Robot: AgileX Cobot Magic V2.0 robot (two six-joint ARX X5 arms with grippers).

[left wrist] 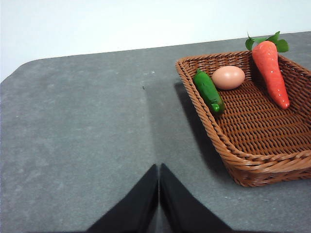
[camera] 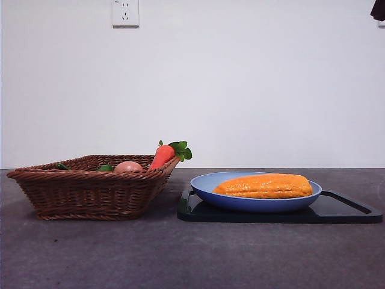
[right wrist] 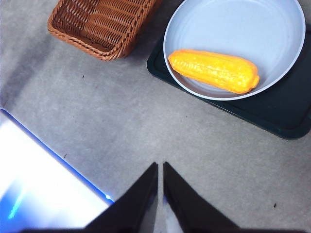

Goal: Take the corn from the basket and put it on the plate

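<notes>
The long orange-yellow corn (camera: 264, 185) lies on its side inside the light-blue plate (camera: 207, 185), which rests on a black tray. In the right wrist view the corn (right wrist: 214, 71) lies across the plate (right wrist: 243, 29), well away from my right gripper (right wrist: 160, 167), which is shut and empty over bare table. The brown wicker basket (camera: 84, 192) stands to the left of the plate. In the left wrist view the basket (left wrist: 233, 141) sits apart from my left gripper (left wrist: 159, 169), also shut and empty above the grey table.
The basket holds a carrot (left wrist: 271, 70), a green cucumber (left wrist: 209, 91) and a pinkish egg. The black tray (camera: 343, 211) reaches past the plate to the right. A black arm tip (camera: 379, 9) shows at the top right corner.
</notes>
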